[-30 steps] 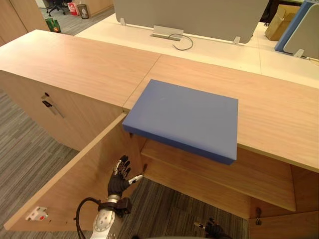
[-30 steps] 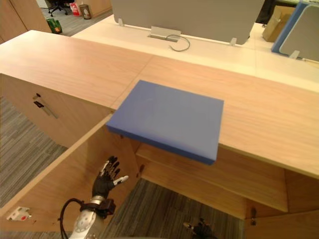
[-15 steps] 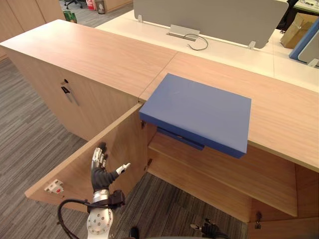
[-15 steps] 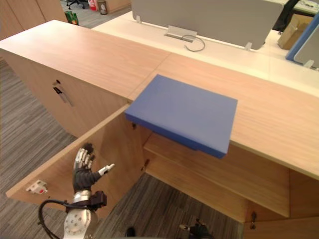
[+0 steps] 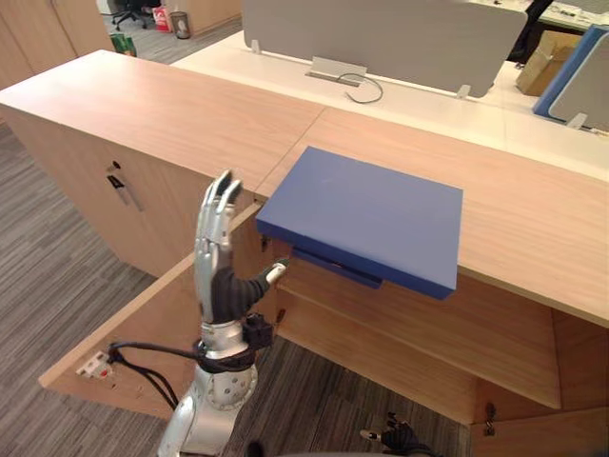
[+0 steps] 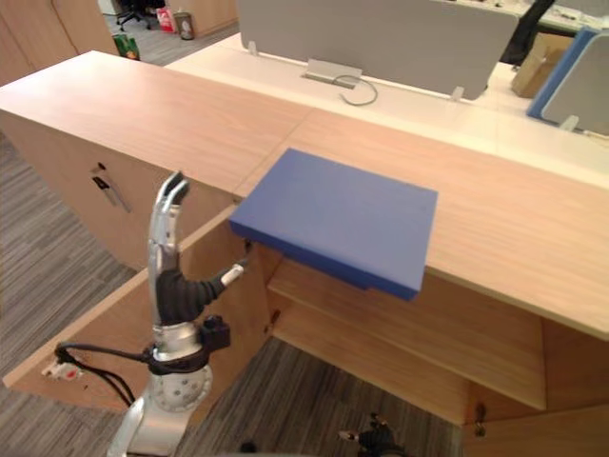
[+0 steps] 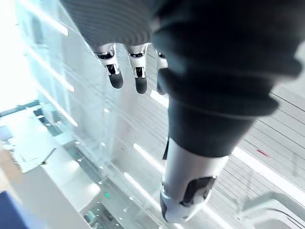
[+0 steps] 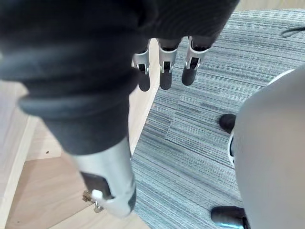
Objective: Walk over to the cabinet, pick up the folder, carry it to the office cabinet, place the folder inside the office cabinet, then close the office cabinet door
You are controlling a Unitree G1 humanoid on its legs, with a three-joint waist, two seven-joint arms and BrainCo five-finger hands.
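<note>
A flat blue folder (image 5: 366, 214) lies on the wooden cabinet top (image 5: 162, 105), its near edge overhanging the open compartment below. My left hand (image 5: 225, 286) is raised in front of the cabinet, open, fingers (image 5: 217, 214) straight up and the thumb pointing at the folder's near left corner, just short of it. The hand holds nothing. The cabinet door (image 5: 143, 328) stands swung open behind that arm. My right hand (image 5: 398, 440) hangs low over the carpet; in its wrist view its fingers (image 8: 162, 71) are relaxed and empty.
Inside the open compartment a wooden shelf (image 5: 419, 333) runs across. To the left is a closed cabinet door with a key (image 5: 122, 183). Behind the cabinet a white desk carries a grey divider panel (image 5: 381, 43) and a cable (image 5: 366, 90). Grey carpet (image 5: 57, 248) covers the floor.
My left hand has risen from low beside the open door to the height of the folder's near left corner. The camera has shifted a little; the folder stays put.
</note>
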